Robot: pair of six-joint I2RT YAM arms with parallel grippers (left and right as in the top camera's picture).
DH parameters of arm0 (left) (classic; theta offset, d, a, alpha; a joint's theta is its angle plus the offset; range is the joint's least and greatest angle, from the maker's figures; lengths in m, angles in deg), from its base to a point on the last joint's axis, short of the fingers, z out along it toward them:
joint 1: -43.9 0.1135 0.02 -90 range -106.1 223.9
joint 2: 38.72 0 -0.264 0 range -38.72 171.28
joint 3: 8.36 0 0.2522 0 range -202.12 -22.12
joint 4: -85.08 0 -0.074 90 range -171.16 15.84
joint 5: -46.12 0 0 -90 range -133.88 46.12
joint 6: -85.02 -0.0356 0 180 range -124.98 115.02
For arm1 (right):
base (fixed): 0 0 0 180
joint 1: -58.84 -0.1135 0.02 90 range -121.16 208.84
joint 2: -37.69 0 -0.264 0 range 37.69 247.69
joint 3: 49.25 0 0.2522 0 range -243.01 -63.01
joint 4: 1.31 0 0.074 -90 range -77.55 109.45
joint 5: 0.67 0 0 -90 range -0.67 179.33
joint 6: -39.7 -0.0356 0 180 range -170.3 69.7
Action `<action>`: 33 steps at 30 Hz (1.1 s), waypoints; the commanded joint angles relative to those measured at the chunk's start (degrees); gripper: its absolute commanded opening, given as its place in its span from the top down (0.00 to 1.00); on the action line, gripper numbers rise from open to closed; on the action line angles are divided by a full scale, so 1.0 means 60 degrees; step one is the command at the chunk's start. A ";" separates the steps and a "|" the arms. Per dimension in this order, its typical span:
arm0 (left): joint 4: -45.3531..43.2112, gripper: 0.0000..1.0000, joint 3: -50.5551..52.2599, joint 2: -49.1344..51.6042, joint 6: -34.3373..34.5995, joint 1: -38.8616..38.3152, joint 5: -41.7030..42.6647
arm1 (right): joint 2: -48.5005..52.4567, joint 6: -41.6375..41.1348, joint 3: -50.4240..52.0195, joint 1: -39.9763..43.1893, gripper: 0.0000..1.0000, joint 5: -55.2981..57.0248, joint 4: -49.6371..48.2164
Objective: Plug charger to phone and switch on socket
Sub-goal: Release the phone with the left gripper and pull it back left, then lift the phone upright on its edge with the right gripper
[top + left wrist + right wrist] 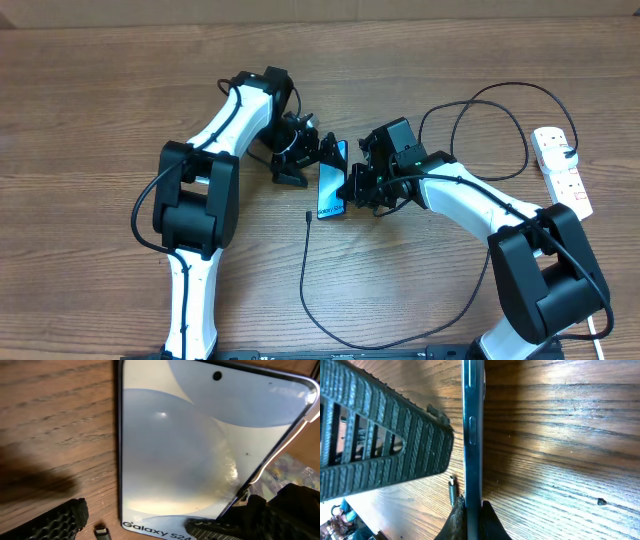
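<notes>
Phone (331, 182) sits mid-table between the two grippers, its pale blue screen facing the left wrist camera (dark "Galaxy" lettering near the lower end). Furthest left, the left gripper (310, 160) has its fingers (55, 522) spread wide, nothing held between them. The charger (303, 260) runs up the table (100, 100), and its plug tip (307, 215) lies just beside the phone's bottom corner, apart from it. The right gripper (471, 512) is pinched tight on the phone's thin edge. Farther right, the black cable loops away toward the socket (562, 170) near the table's right edge, where a black plug is inserted.
</notes>
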 commanded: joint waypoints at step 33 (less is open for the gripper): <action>0.0860 0.00 -0.0146 0.0073 -0.0317 0.2306 -0.2262 | -0.0153 0.0189 -0.1333 -0.0091 0.96 0.2226 0.2470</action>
